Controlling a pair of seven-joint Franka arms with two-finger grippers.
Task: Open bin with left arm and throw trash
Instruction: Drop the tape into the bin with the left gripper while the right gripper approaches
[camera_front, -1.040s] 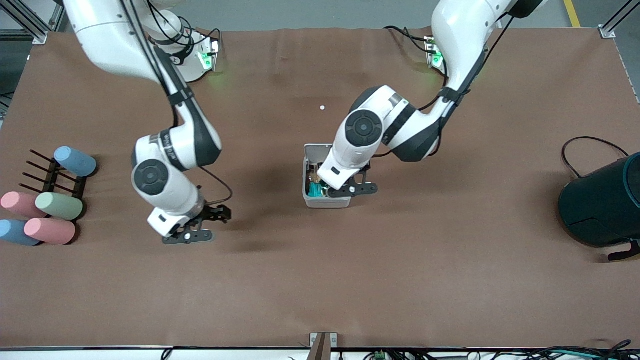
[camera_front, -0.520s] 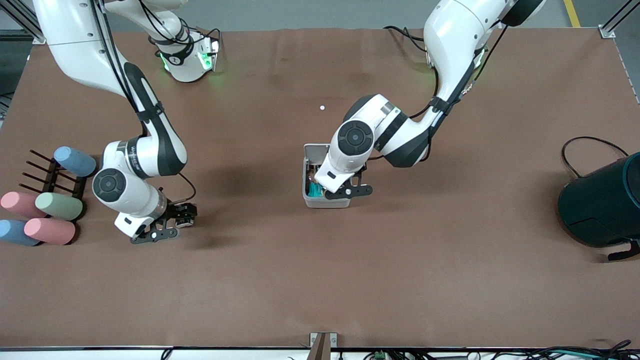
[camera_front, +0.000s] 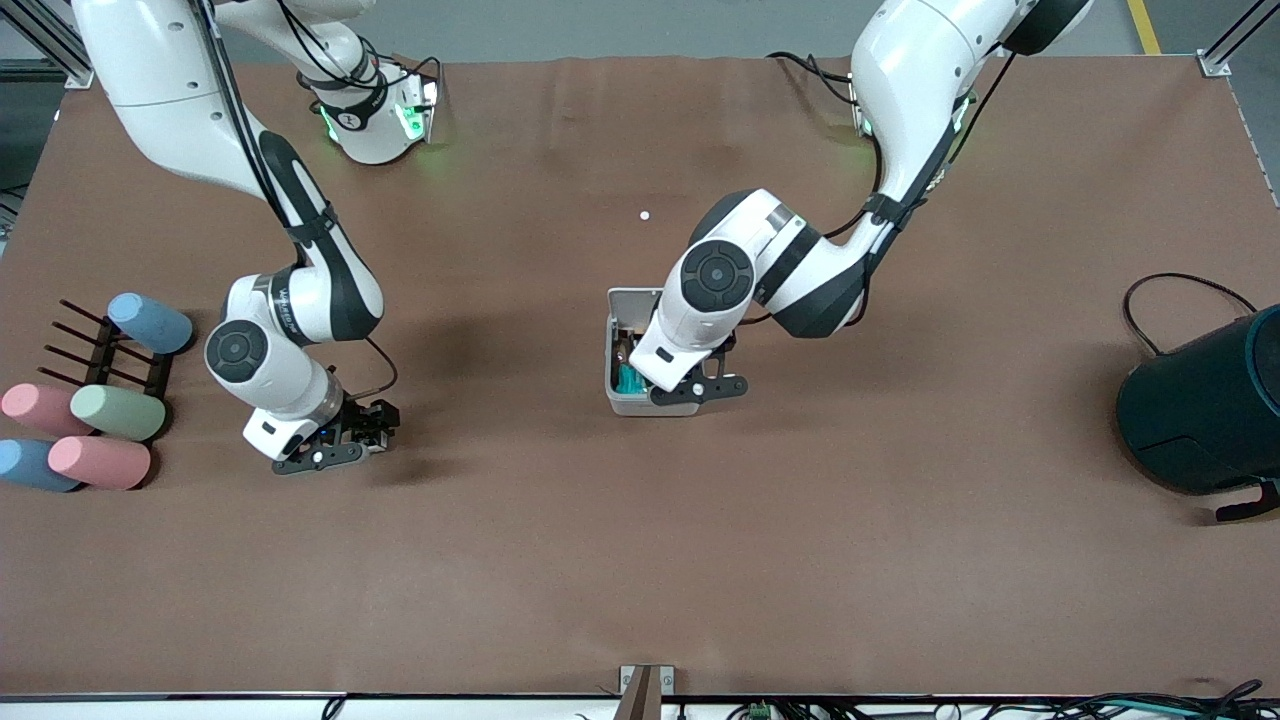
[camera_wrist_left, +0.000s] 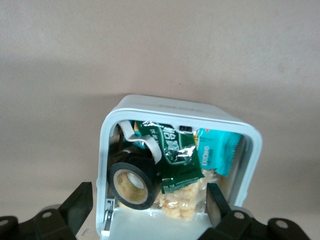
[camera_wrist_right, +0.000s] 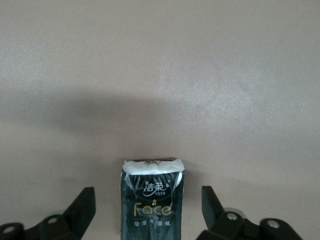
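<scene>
1. the bin sits on the brown table about midway between the two arms' ends, its lid up and its inside showing.
2. the left claw hangs right over the bin's open top, fingers spread wide to either side of the box, gripping nothing.
3. inside the bin lie a black tape roll with a tan core, a green snack packet over a clear bag of pale pieces, and a teal wrapper beside them.
4. the right claw is low over the table toward the right arm's end, fingers open on both sides of a small black tissue pack lying on the table, not touching it.
5. pastel cylinders lie near a black rack at that same end, and a dark teal drum stands at the left arm's end.
6. a tiny white speck lies on the table, farther from the front camera than the bin.
</scene>
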